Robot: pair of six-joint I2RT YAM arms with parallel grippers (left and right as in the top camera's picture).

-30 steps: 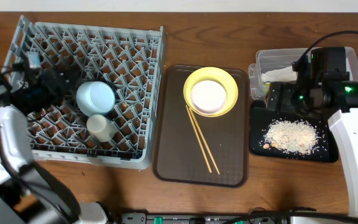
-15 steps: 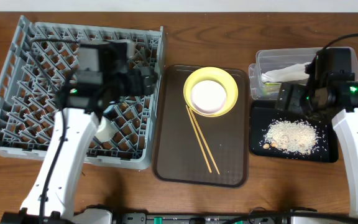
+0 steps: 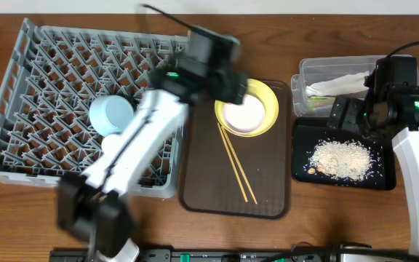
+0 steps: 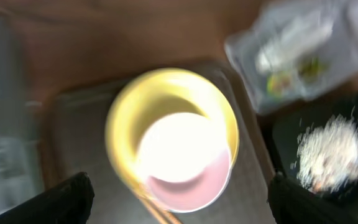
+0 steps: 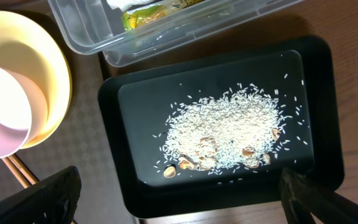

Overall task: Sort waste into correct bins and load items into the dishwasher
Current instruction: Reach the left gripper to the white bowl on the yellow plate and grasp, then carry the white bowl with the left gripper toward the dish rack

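Left wrist view, blurred: the left gripper (image 4: 179, 200) is spread wide with nothing between its dark fingertips (image 4: 73, 194), and it hangs over the yellow plate (image 4: 120, 124) without touching it. The right gripper (image 5: 179, 198) is just as wide and also empty, above the black tray (image 5: 316, 68).

Taking the top of the overhead view as 12 o'clock:

- One round yellow plate sits at the 12 o'clock end of the single brown serving tray (image 3: 268, 191).
- One smooth pale pink bowl (image 3: 244, 115) lies inside the plate.
- Two thin wooden chopsticks (image 3: 235, 164) lie side by side, slanting from the plate toward 5 o'clock.
- One grey plastic dish rack (image 3: 49, 58), a square grid of pegs, lies at 9 o'clock of the serving tray.
- The rack holds one light blue bowl (image 3: 111, 113).
- One cream cup (image 3: 108, 143) stands just at 6 o'clock of that bowl, partly behind the left arm.
- One clear tub (image 3: 326, 69) at 3 o'clock holds one crumpled white napkin (image 3: 334, 86) and one green-yellow wrapper (image 5: 160, 12).
- The shallow black tray lies just off the tub at its 6 o'clock side and carries one loose heap of pale rice crumbs (image 3: 340, 156).
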